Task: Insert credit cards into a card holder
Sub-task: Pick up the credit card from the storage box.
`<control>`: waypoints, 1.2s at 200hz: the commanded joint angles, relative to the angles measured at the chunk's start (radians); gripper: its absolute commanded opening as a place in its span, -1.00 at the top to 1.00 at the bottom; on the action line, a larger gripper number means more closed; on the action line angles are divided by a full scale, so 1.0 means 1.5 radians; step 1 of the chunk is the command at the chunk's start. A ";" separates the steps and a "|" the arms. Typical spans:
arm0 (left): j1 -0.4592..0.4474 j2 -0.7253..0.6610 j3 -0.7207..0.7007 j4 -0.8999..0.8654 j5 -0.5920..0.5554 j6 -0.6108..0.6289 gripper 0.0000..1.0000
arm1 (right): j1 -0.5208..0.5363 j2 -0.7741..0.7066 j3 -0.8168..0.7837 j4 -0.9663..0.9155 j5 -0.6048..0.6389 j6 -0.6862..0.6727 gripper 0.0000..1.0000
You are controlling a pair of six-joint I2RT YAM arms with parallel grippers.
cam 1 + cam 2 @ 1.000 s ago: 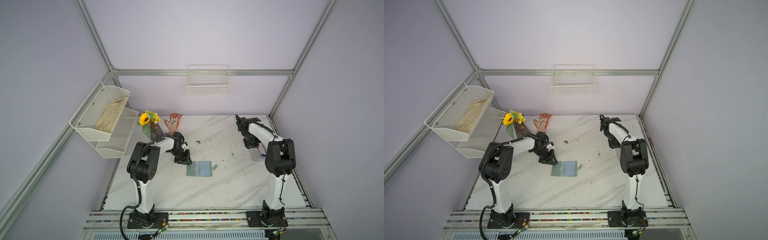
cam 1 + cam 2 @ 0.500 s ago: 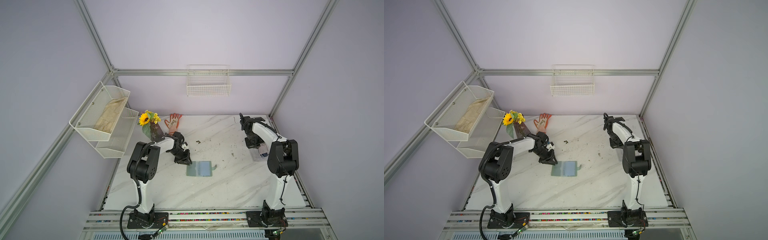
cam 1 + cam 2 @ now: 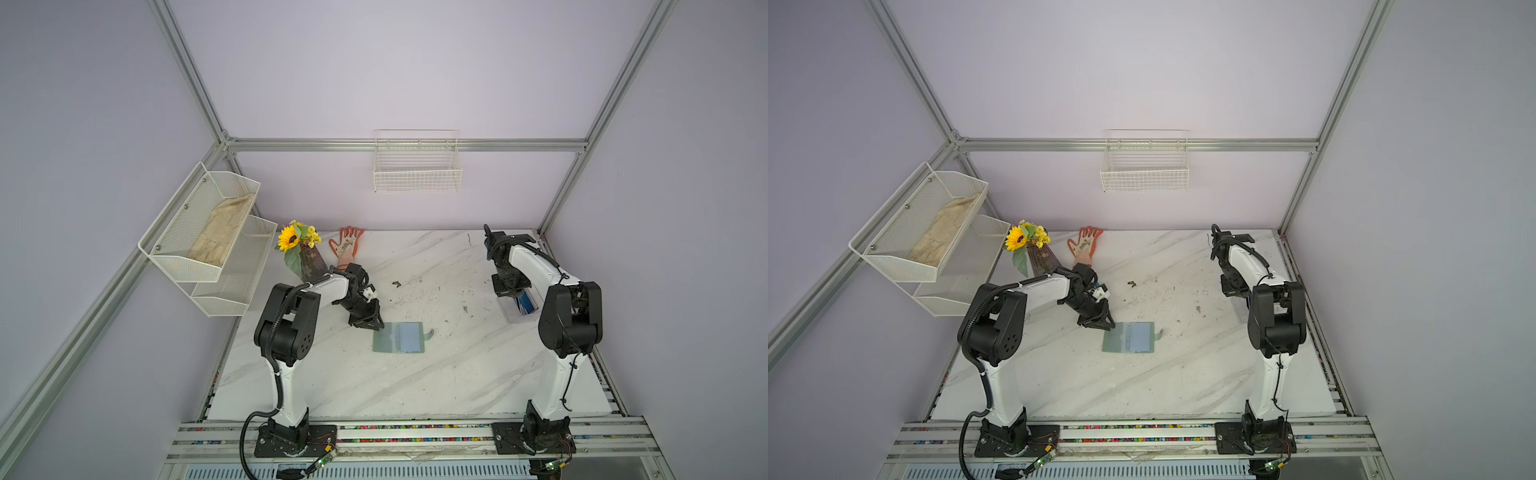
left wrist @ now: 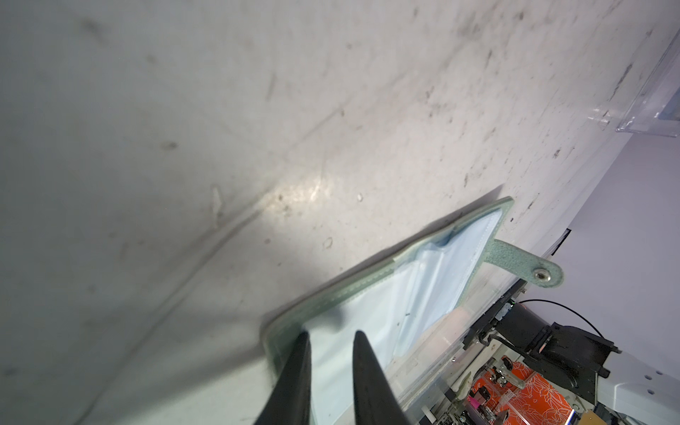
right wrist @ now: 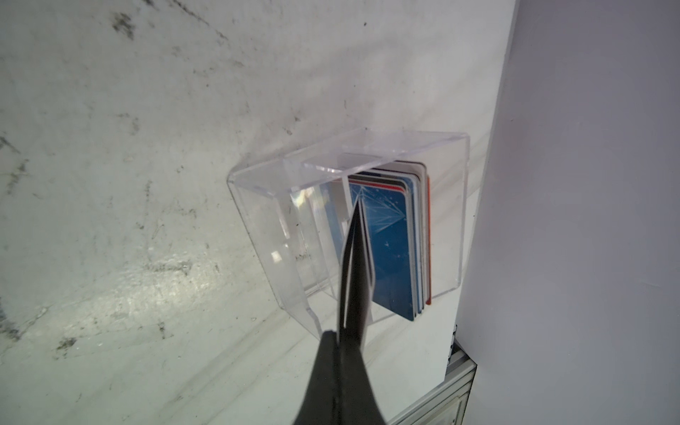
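Top views both show the marble table inside a lilac-walled frame. A two-tier mesh shelf hangs on the left wall, with a beige cloth lying in its upper tier. A wire basket hangs on the back wall. At the table's back left a vase holds a sunflower, and a glove lies flat just beside it. At the right edge of the table sits a clear box. In it a stack of cards stands on edge against the side nearest the wall, a blue one at the front. The right gripper hangs over this box, clamped tight on a black card that the right wrist view shows nearly edge-on, its free end pointing at the box. Well apart from the box, near the table's middle, the card holder lies open and flat. Its long axis runs across the table, pale blue sleeves facing up, and its snap tab points toward the right arm. The left gripper is down at the holder's far left corner. Its jaws are a little apart and nothing is visibly pinched between them.
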 commanded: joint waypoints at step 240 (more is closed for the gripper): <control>-0.026 0.099 -0.039 0.053 -0.079 0.015 0.55 | -0.019 -0.071 -0.003 0.001 0.040 -0.010 1.00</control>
